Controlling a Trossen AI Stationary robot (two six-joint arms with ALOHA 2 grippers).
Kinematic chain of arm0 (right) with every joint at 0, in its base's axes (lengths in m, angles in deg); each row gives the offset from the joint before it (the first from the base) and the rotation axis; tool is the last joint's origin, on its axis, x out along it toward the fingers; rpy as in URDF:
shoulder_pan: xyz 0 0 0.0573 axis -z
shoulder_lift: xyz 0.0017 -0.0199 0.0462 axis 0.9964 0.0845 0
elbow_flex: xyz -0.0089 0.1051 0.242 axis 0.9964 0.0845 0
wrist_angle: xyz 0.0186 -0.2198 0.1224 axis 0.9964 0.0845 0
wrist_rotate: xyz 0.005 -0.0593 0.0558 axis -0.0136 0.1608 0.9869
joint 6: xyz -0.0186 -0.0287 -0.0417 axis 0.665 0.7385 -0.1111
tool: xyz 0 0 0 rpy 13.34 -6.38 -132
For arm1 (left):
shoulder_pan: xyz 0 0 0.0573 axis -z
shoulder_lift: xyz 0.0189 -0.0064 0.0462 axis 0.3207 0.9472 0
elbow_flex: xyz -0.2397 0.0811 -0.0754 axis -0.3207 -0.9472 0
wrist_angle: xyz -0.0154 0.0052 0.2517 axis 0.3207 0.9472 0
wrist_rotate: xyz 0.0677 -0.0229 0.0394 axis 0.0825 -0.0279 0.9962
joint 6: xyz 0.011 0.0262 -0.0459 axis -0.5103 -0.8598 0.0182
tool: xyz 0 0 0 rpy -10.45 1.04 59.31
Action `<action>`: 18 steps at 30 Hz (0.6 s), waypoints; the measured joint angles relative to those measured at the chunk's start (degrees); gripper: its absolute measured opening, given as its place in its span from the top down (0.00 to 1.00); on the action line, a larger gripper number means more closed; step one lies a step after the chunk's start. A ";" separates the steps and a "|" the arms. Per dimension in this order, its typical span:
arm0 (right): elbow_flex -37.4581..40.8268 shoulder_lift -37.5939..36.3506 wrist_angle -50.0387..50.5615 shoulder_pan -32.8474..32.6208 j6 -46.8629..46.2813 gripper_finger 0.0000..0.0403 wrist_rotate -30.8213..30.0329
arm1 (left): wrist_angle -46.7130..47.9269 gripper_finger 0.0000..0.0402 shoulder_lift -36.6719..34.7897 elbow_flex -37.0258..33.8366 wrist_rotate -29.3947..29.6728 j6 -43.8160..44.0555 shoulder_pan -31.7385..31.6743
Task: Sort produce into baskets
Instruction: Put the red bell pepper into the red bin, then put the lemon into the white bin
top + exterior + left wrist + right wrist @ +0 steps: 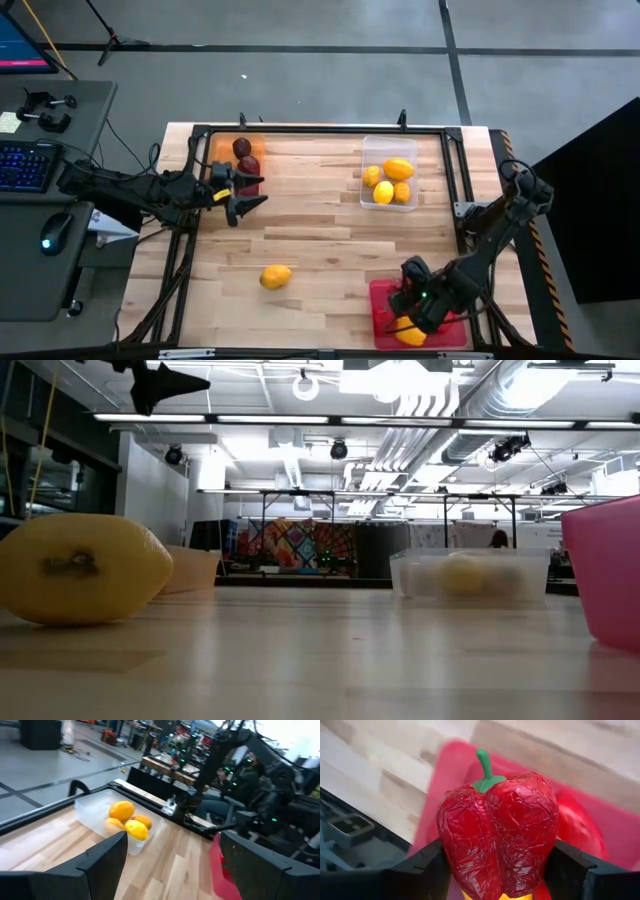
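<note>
Holding the red pepper [497,835] clamped in my right gripper [420,305] above the pink basket [382,322]; releasing off-centre risks it rolling out.

Dark jointed arms [130,187], black angular jaws, yellow accents.

High view looks straight down on the whole table [330,230]; low view sits at tabletop level, close behind a yellow fruit [80,580]. Left wrist view faces across toward the clear basket [95,812], shared with both; right wrist view sits tight above the pink basket [600,820].
</note>
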 joint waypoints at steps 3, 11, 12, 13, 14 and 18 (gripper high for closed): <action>1.45 0.65 -1.44 -0.83 -0.39 0.40 1.30 | -0.13 0.25 0.00 0.00 -2.26 -0.02 0.00; 2.29 0.68 -2.79 0.81 -0.29 0.35 2.16 | -0.63 0.25 0.02 0.00 -3.94 0.00 0.00; 2.29 0.69 -3.05 1.14 0.01 0.33 2.39 | -0.99 0.25 0.01 0.00 -3.92 0.00 0.00; 2.29 0.69 -3.75 1.48 0.54 0.29 2.42 | -1.33 0.25 0.02 0.00 -3.87 0.00 0.00; 2.29 0.67 -4.81 1.80 1.08 0.25 2.42 | -1.55 0.25 0.00 0.00 -3.70 -0.02 -0.02; 2.29 0.67 -7.48 2.74 4.76 0.09 3.83 | -2.08 0.25 0.02 0.00 -3.68 0.01 -0.04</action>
